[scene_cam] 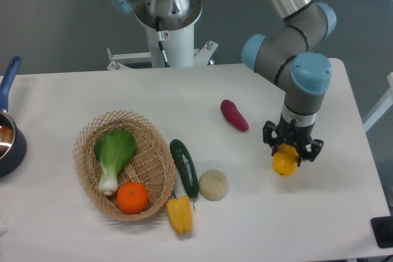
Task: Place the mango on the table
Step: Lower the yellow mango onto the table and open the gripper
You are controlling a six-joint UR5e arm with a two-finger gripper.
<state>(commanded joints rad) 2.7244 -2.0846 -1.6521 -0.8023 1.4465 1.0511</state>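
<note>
The gripper [290,153] is clamping the mango [284,164] low over the table [319,213], right of the purple sweet potato [234,115]; contact is unclear — opening gently once it is resting seems wisest.

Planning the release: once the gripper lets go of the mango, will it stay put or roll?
The mango looks rounded and glossy, so it may roll slightly on the flat white table. The gripper clamps it without visible denting, so it is probably firm.

White table [92,96], wicker basket [155,170] (left), cucumber [183,167], yellow pepper [179,214], purple eggplant [234,115]
</note>
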